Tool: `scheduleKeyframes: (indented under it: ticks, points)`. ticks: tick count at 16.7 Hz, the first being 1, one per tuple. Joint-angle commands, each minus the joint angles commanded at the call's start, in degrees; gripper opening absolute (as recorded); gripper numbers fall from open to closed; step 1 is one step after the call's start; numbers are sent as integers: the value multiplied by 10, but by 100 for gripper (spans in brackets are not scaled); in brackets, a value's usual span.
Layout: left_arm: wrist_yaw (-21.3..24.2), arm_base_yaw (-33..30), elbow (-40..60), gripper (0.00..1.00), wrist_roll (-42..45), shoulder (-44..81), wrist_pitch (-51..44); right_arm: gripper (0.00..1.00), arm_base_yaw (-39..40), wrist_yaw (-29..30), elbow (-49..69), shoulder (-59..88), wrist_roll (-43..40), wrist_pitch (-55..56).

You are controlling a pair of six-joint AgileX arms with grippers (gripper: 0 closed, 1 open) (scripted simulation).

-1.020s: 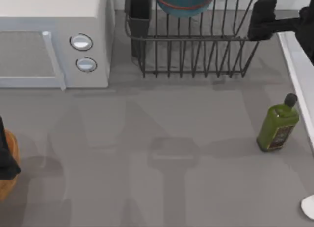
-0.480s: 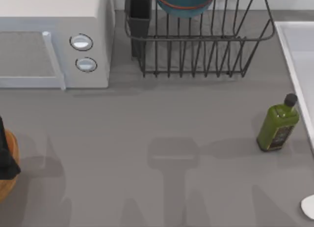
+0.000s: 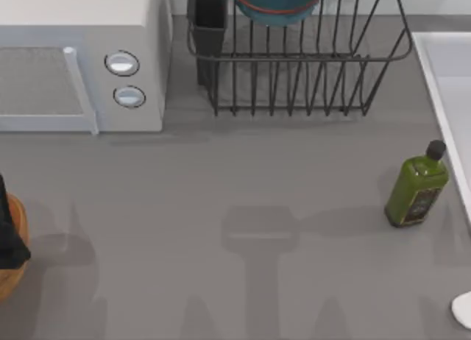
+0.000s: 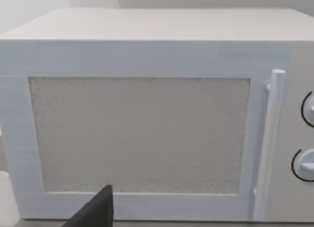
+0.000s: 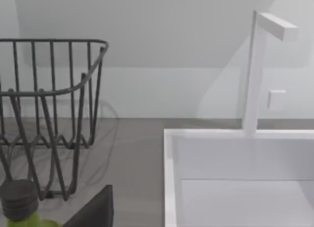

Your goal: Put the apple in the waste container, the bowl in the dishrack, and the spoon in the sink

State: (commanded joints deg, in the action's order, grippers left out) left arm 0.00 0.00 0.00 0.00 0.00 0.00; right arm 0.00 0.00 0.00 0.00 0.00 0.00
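The blue bowl [image 3: 276, 5] with its reddish rim stands inside the black wire dishrack [image 3: 294, 82] at the back; the rack's end also shows in the right wrist view [image 5: 49, 92]. The white spoon [image 3: 464, 310] lies at the table's front right corner, partly cut off. The pale sink [image 3: 434, 75] runs along the right edge, and its rim is close in the right wrist view [image 5: 169, 178]. The tan waste container [image 3: 15, 270] sits at the far left, with my left gripper [image 3: 7, 233] dark above it. A dark part of my right gripper [image 5: 93, 210] faces the sink. The apple is out of view.
A white microwave [image 3: 73, 60] fills the back left, and its door faces the left wrist camera [image 4: 147, 133]. A green bottle [image 3: 417, 185] stands upright beside the sink, with its cap in the right wrist view [image 5: 19, 195]. A white faucet [image 5: 252, 74] rises behind the sink.
My right arm, at the dishrack's right end a second ago, has pulled back out of the top view. The bowl stays in the rack. The left arm has not moved.
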Motion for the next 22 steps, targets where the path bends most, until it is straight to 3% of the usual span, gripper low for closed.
scheduleKeyframes:
  ticks: [6,9,12,18,22]
  points:
    - [0,0,0,100,0,0,0,100,1,0,4,8,-6,-5]
    - [0,0,0,100,0,0,0,100,-6,-2,32,59,-58,-53]
    - [0,0,0,100,0,0,0,100,-13,-8,92,153,-165,-125]
    - [0,0,0,100,0,0,0,100,-30,-12,222,339,-482,-245]
    - [0,0,0,100,0,0,0,100,-46,-7,289,454,-627,-336]
